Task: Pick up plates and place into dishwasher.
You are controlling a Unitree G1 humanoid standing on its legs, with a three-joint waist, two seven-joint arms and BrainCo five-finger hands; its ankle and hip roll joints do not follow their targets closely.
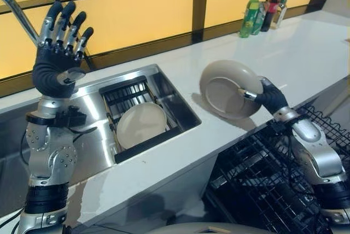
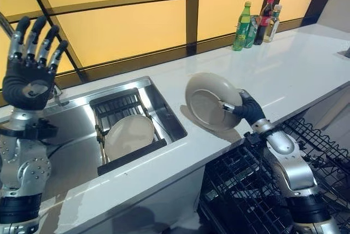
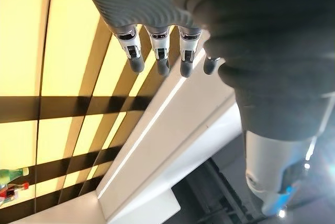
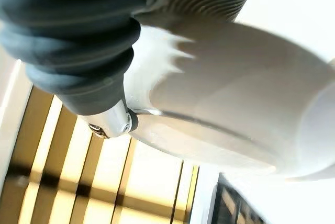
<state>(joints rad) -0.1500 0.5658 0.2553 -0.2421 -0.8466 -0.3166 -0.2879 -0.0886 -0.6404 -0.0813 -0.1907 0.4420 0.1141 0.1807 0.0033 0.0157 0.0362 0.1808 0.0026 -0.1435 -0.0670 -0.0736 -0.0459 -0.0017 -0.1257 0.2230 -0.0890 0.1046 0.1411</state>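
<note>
While the right hand (image 1: 269, 96) pinches the rim of a beige plate (image 1: 227, 87) and holds it tilted on edge above the white counter (image 1: 306, 53), the dishwasher rack (image 1: 262, 179) lies just below and on the robot's side of that plate, so the coming move likely calls for lowering it, edge first, toward the rack. A second plate (image 1: 141, 124) leans in the sink (image 1: 175, 100), well to the left of the rack. The left hand (image 1: 57, 53), fingers spread and empty, is raised above the sink, farther from the rack
</note>
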